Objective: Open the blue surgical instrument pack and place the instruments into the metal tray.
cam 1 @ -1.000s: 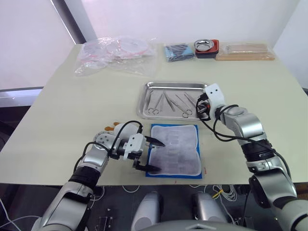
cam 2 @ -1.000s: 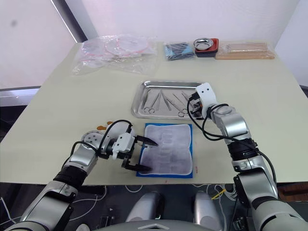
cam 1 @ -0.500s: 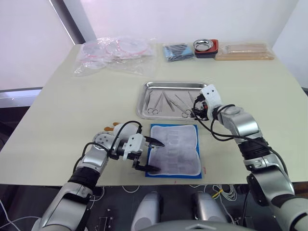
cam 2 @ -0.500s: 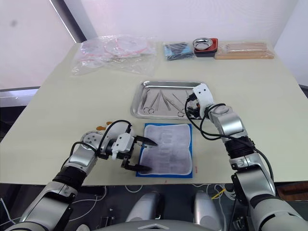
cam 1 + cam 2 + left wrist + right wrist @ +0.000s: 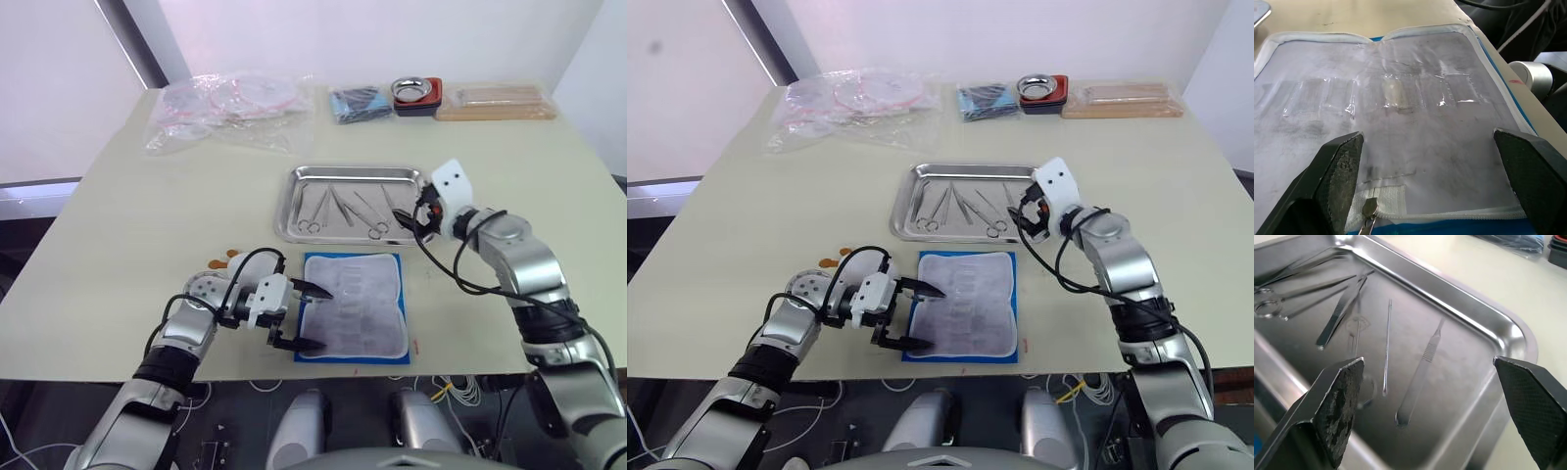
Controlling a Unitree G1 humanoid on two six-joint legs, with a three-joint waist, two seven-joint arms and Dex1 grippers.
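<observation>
The blue surgical instrument pack [image 5: 355,305] lies unfolded near the table's front edge, pale lining up, and its clear slots [image 5: 1391,93] are empty. My left gripper [image 5: 326,319] is open, its fingers spanning the pack's left edge just above the lining. The metal tray [image 5: 353,172] sits behind the pack with several instruments [image 5: 343,208] in it: ring-handled scissors [image 5: 1266,306], tweezers [image 5: 1339,316], a thin probe [image 5: 1387,342] and a scalpel handle [image 5: 1420,367]. My right gripper [image 5: 421,219] hovers open over the tray's right end, holding nothing.
Clear plastic bags [image 5: 230,103] lie at the back left. Along the back edge stand a dark blue bundle [image 5: 360,103], a small steel bowl on a red-black base [image 5: 419,95] and a wooden box [image 5: 495,101]. Small orange bits [image 5: 223,259] lie beside my left arm.
My right gripper has gone from shut to open over the tray's right end and has drawn up and to the right. The left gripper has stayed over the pack.
</observation>
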